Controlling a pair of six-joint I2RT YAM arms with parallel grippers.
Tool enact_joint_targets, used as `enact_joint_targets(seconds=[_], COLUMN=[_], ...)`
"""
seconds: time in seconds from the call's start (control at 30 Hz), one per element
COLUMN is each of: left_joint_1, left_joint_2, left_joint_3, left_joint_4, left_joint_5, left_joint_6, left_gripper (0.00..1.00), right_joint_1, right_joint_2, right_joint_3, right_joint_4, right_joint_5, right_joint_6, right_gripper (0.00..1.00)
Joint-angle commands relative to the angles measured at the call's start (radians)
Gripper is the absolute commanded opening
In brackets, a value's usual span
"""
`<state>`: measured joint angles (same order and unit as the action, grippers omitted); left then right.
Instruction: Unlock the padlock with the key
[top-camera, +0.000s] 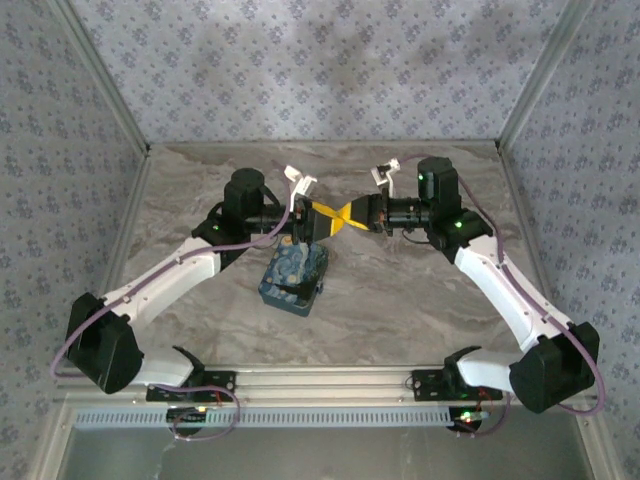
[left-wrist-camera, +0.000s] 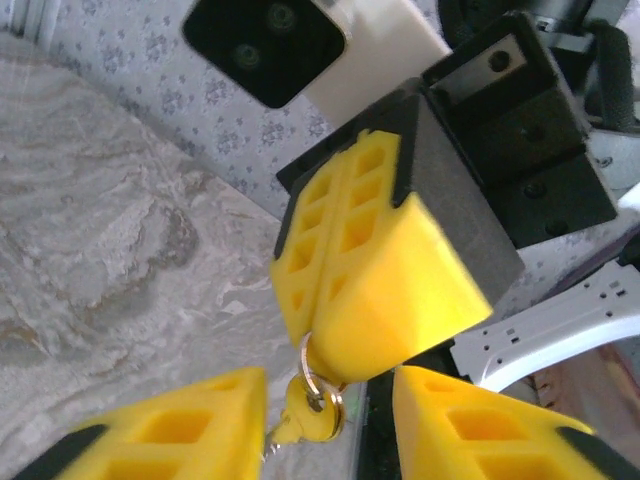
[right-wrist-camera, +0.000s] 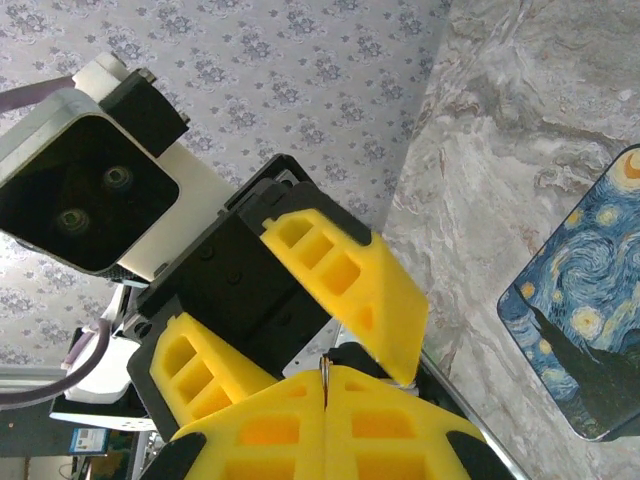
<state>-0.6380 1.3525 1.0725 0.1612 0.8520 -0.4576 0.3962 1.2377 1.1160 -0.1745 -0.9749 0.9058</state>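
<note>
- Above the middle of the marbled table (top-camera: 420, 295), on the left, the left gripper (left-wrist-camera: 328, 380) stands open. Its 2 yellow fingers (left-wrist-camera: 170, 435) are spread to either side of the key (left-wrist-camera: 312, 412) and hold nothing.
- Below that gripper, a box (top-camera: 293, 272) with a swirling blue night-sky print lies on the table.
- Between the 2 grippers the yellow-headed key dangles from its ring (left-wrist-camera: 305, 365).
- On the right, the right gripper (right-wrist-camera: 325, 400) is clamped tight, fingers pressed together on the ring.

You get bright, even overhead light, faint soft shadows on the tabletop (top-camera: 400, 300), slightly grainy top view, wrist views blurred at close range.
</note>
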Motion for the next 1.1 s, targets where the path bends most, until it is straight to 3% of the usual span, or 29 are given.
enact_joint_targets(seconds=[0.0, 0.17, 0.43, 0.73, 0.77, 0.9, 1.07], left_joint_1=[-0.008, -0.008, -0.008, -0.005, -0.005, -0.004, -0.004], left_joint_2=[-0.006, -0.022, -0.014, -0.036, -0.035, -0.030, -0.027], left_joint_3=[0.035, 0.031, 0.032, 0.035, 0.038, 0.048, 0.050], left_joint_4=[0.015, -0.030, -0.036, -0.088, -0.090, -0.094, -0.083], left_joint_5=[0.033, 0.014, 0.000, -0.027, -0.027, -0.024, -0.017], left_joint_6=[0.013, 0.036, 0.036, 0.066, 0.068, 0.067, 0.060], left_gripper=[0.24, 0.13, 0.05, 0.11, 0.16, 0.19, 0.09], right_joint_1=[-0.003, -0.008, -0.009, -0.014, -0.014, -0.011, -0.010], right_joint_2=[-0.019, -0.017, -0.018, -0.019, -0.018, -0.017, -0.015], right_joint_3=[-0.005, -0.006, -0.005, -0.005, -0.005, -0.008, -0.009], right_joint_4=[0.015, 0.017, 0.015, 0.014, 0.016, 0.016, 0.016], right_joint_5=[-0.027, -0.026, -0.027, -0.032, -0.031, -0.035, -0.034], right_joint_6=[0.008, 0.011, 0.013, 0.010, 0.010, 0.008, 0.009], right_gripper=[0.00, 0.00, 0.00, 0.00, 0.00, 0.00, 0.00])
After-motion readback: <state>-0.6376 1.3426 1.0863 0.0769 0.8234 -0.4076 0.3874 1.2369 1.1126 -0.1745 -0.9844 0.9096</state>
